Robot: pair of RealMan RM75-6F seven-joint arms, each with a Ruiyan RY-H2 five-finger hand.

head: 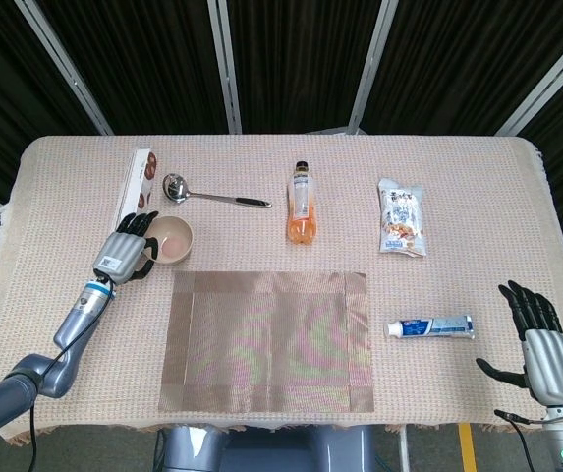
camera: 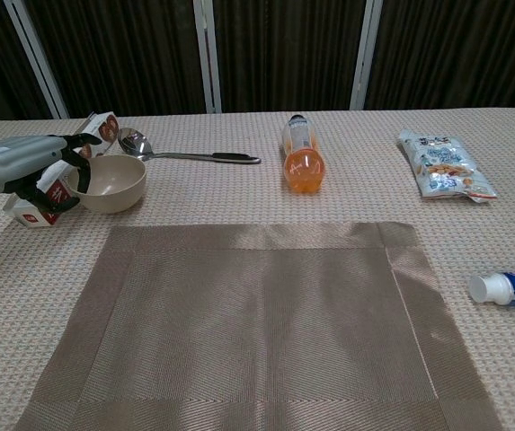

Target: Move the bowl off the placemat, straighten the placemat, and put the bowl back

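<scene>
The cream bowl point(head: 174, 239) point(camera: 111, 184) stands on the tablecloth just off the far left corner of the brown woven placemat point(head: 266, 339) point(camera: 257, 323). My left hand point(head: 124, 254) point(camera: 32, 171) grips the bowl's left rim, fingers hooked over the edge. The placemat lies flat and square to the table's front edge, with nothing on it. My right hand point(head: 541, 344) hovers open at the front right corner, fingers spread, far from the mat; the chest view does not show it.
A slim box point(head: 140, 184) lies just behind the bowl, and a ladle point(head: 212, 195) beside it. An orange bottle point(head: 303, 205) and a snack bag point(head: 401, 216) lie farther right. A toothpaste tube point(head: 430, 327) lies right of the mat.
</scene>
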